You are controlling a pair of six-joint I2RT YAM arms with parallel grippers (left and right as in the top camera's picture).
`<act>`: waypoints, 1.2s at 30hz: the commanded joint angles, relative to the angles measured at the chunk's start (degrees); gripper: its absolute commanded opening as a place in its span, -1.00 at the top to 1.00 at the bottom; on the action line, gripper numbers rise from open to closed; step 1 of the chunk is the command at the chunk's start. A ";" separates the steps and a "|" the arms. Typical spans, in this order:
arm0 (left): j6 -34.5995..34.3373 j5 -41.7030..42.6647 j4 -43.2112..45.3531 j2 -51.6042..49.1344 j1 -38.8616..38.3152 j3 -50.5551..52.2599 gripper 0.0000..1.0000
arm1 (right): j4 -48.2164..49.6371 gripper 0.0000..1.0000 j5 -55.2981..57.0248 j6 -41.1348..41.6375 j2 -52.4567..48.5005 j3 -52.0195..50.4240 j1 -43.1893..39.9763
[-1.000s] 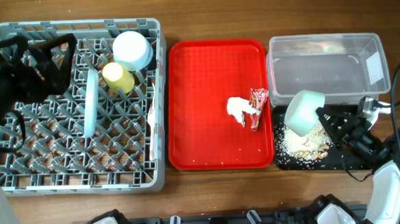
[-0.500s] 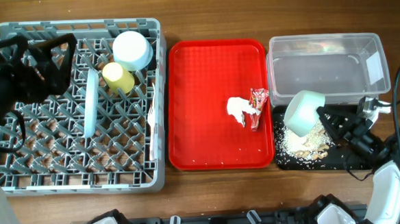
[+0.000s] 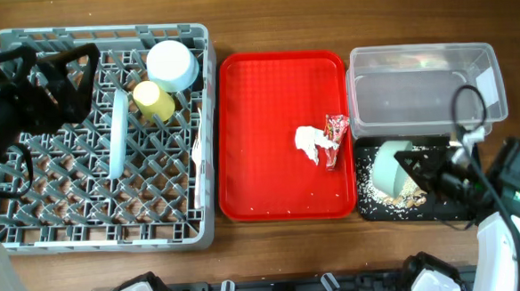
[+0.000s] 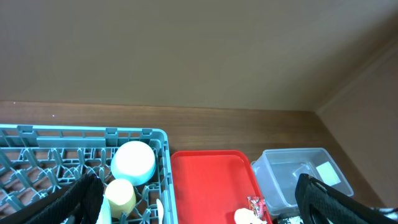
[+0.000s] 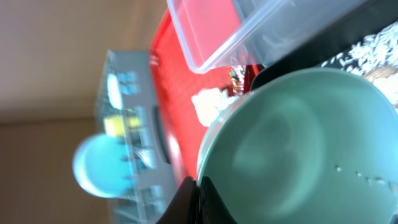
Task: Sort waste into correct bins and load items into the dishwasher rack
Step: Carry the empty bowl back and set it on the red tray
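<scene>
My right gripper (image 3: 419, 167) is shut on the rim of the mint green bowl (image 3: 388, 166) and holds it tilted over the black tray (image 3: 368, 209), where rice scraps (image 3: 366, 186) lie. In the right wrist view the bowl (image 5: 298, 143) fills the lower right of the frame, with the jaws (image 5: 199, 191) pinching its rim. The white tissue (image 3: 308, 144) and red wrapper (image 3: 335, 138) lie on the red serving tray (image 3: 267, 101). The clear tub (image 3: 422, 88) stands behind the black tray. My left gripper (image 3: 46, 67) is open and empty above the back left of the grey rack (image 3: 103, 33).
The rack holds a pale blue bowl (image 3: 171, 65), a yellow cup (image 3: 153, 100), a pale blue plate on edge (image 3: 117, 133) and white cutlery (image 3: 196, 167). The left wrist view shows the bowl (image 4: 133, 163), cup (image 4: 119, 194) and red tray (image 4: 211, 180) between its fingers (image 4: 199, 199).
My right arm has swung round, and the mint bowl has moved down and toward the front over the black tray. The left arm has not moved.
</scene>
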State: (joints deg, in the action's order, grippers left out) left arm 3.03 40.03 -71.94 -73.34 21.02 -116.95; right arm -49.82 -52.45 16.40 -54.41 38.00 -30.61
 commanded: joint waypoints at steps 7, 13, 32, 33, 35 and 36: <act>-0.52 0.63 0.17 0.07 -0.11 -0.07 -1.00 | -0.15 0.91 31.85 11.78 1.66 12.24 39.26; -0.52 0.63 0.17 0.07 -0.11 -0.07 -1.00 | 9.86 0.91 44.59 18.71 -9.53 12.24 70.88; -0.52 0.63 0.17 0.07 -0.11 -0.07 -1.00 | 21.31 -0.40 49.62 10.03 -30.56 19.02 85.61; -0.52 0.63 0.17 0.07 -0.11 -0.07 -1.00 | 18.91 -0.43 50.62 8.74 -29.66 20.90 85.22; -0.52 0.63 0.17 0.07 -0.11 -0.07 -1.00 | 14.67 -0.52 54.45 7.28 -28.15 24.15 84.06; -0.52 0.63 0.17 0.07 -0.11 -0.07 -1.00 | 13.07 -0.54 57.09 6.91 -27.61 25.29 83.10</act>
State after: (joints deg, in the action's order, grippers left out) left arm 3.03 40.03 -71.96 -73.34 21.02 -116.95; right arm -33.01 -2.74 27.97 -86.32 57.12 54.85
